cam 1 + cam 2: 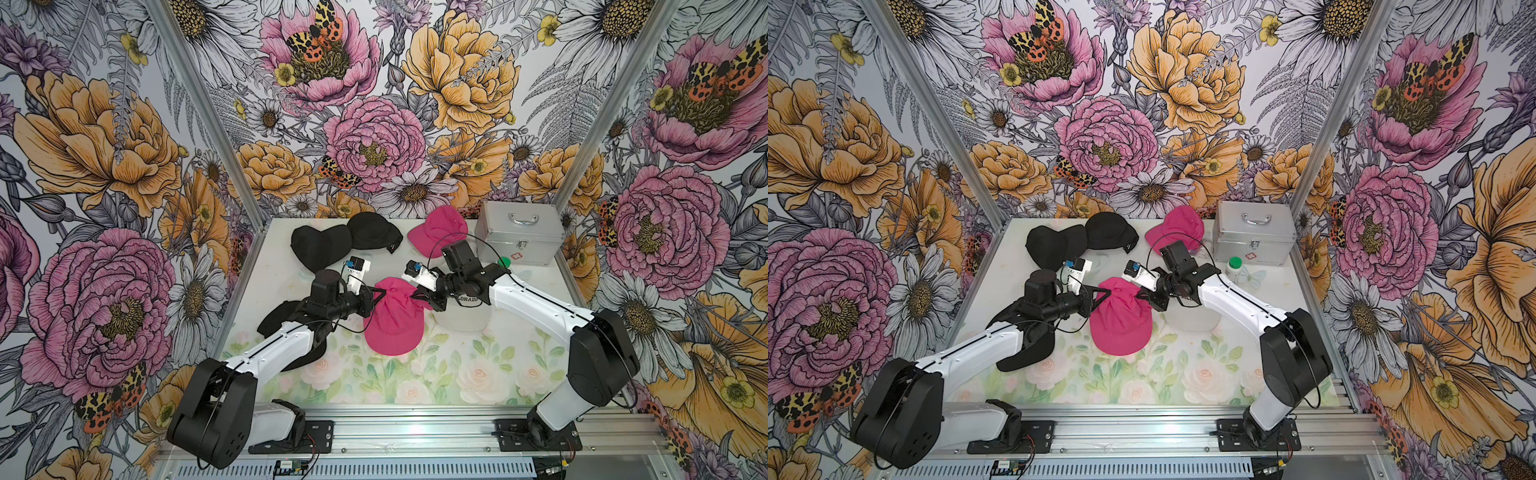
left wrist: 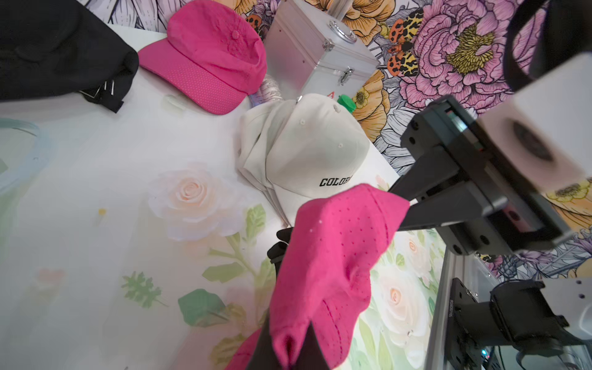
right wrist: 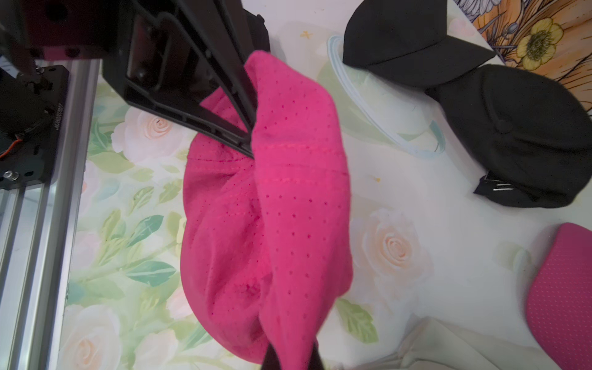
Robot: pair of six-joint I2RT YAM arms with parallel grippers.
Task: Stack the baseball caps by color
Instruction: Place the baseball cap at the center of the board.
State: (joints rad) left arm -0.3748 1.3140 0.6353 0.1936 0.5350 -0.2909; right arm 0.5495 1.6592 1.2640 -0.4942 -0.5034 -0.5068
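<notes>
My left gripper [image 1: 380, 295] and my right gripper [image 1: 417, 296] are each pinched tight on fabric at opposite sides of one hot pink cap [image 1: 392, 326]. Both top views show it at the middle of the flower-printed table [image 1: 415, 374], its crown stretched between the two and its brim pointing toward the table's front edge. Whether the brim touches the surface cannot be told. Just beside it, under my right arm, lies a stack of cream caps [image 2: 307, 153], the top one lettered in black. A black cap [image 1: 282, 320] sits partly hidden under my left arm. At the back of the table, two more black caps [image 1: 320, 247] lie touching each other, with a second pink cap [image 1: 436, 232] near them, just beside a silver case [image 1: 519, 237] and a green-lidded bottle [image 1: 1234, 268].
</notes>
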